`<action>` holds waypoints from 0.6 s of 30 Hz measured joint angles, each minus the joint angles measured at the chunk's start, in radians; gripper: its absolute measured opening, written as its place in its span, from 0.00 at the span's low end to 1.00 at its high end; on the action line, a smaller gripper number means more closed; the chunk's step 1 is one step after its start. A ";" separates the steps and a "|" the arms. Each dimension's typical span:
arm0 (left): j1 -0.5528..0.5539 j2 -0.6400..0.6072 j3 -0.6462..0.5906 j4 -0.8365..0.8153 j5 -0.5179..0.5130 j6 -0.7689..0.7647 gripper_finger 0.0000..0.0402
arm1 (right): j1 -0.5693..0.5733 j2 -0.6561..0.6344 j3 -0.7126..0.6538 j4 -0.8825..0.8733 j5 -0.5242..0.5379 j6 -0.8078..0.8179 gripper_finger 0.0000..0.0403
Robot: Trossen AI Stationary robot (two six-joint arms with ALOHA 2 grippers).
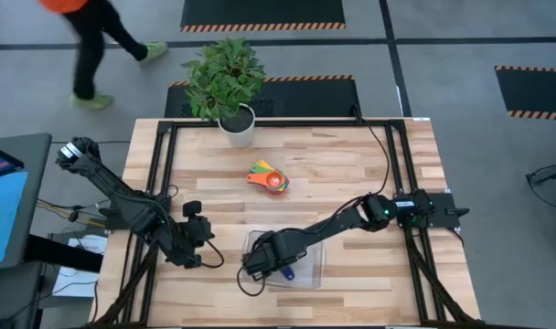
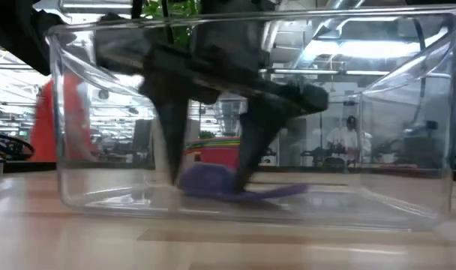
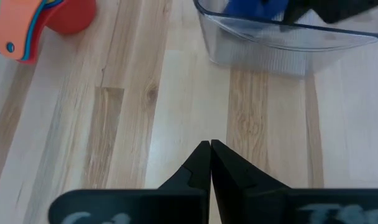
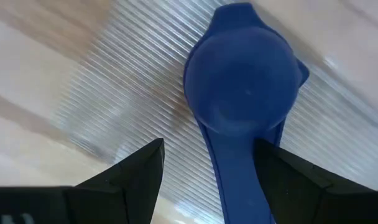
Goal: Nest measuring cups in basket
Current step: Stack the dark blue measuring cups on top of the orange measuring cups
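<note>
Blue cup (image 4: 242, 87) lies in the basket (image 1: 313, 267), between the right gripper (image 4: 207, 168)'s wide fingers.
Light, stiff, slick plastic; the flat handle looks the best hold. Left gripper (image 3: 210, 163) pinched shut, empty.

2 dark, slim, jointed arms with thin black cables trailing along them. The left gripper (image 3: 210, 152) ends in black wedge-shaped fingers (image 3: 229, 171); the right gripper (image 4: 207, 162) has matching black pointed fingers (image 4: 139, 171).
</note>
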 joint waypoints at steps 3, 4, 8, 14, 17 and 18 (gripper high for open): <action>0.000 0.000 0.000 0.000 0.000 0.012 0.00 | 0.001 -0.004 -0.029 0.007 -0.046 -0.024 0.67; 0.000 0.000 0.000 0.000 -0.001 0.012 0.00 | 0.001 -0.005 -0.037 0.010 -0.059 -0.022 0.67; 0.004 0.000 0.000 0.000 -0.002 0.014 0.00 | -0.004 -0.005 -0.029 -0.004 -0.069 -0.036 0.67; 0.031 0.000 0.000 0.000 -0.003 0.024 0.00 | -0.009 0.001 0.006 0.013 -0.062 -0.063 0.67; 0.045 0.000 0.000 0.000 -0.002 0.035 0.00 | -0.009 0.001 0.028 0.013 -0.059 -0.064 0.67; 0.048 0.000 0.000 0.000 -0.003 0.035 0.00 | -0.009 0.001 0.034 0.008 -0.059 -0.064 0.67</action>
